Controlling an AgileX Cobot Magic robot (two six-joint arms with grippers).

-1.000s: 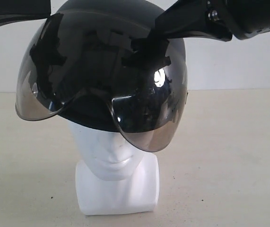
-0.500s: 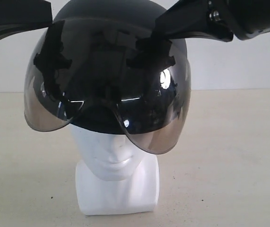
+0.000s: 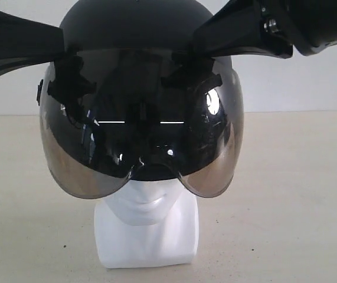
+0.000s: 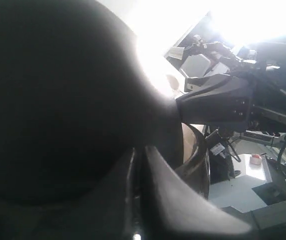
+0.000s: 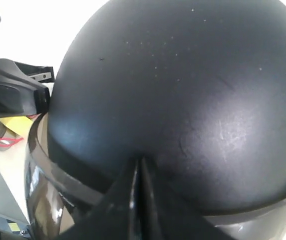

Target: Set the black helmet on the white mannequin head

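Observation:
The black helmet sits level over the white mannequin head. Its smoky visor hides the face down to the nose, so only mouth, chin and blocky neck base show. My left gripper is shut, its tips against the helmet's left side above the visor. My right gripper is shut too, touching the shell at the upper right. The left wrist view has the closed left gripper against the dark helmet. In the right wrist view the right gripper presses on the helmet, nothing held between its fingers.
The mannequin stands on a beige table in front of a white wall. Both arms reach in from the upper corners. Benches and equipment lie beyond the table in the left wrist view.
The helmet has turned from tilted to level and come lower over the face. The left gripper moved down and inward with it; the right gripper barely shifted.

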